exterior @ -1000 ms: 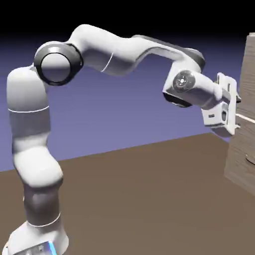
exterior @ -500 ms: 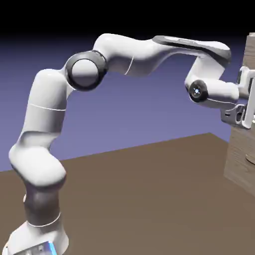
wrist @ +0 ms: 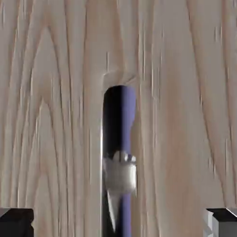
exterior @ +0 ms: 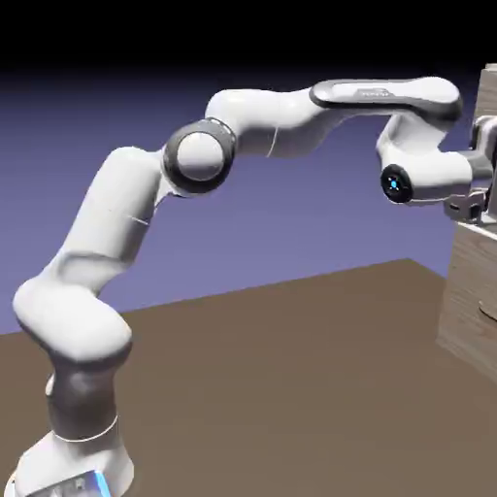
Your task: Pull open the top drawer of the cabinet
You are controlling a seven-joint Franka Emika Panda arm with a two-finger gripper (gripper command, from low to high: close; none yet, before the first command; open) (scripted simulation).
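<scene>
Two jaws wide apart, close before top drawer [wrist: 185, 92] front.

The arm [exterior: 262, 126] stretches high and to the right; the gripper [wrist: 118, 222] points level, its fingers [wrist: 16, 221] spread wide apart.

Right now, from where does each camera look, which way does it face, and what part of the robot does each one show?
Exterior view: fixed beside the robot, looking across the table; the whole white arm reaches right to the cabinet at the frame's edge.
Hand view: on the hand, facing the wood-grain top drawer and its thin handle close up; only two grey fingertips show, at the bottom corners, wide apart.
Shared: the cabinet's wood; the gripper itself is barely visible outside.
</scene>
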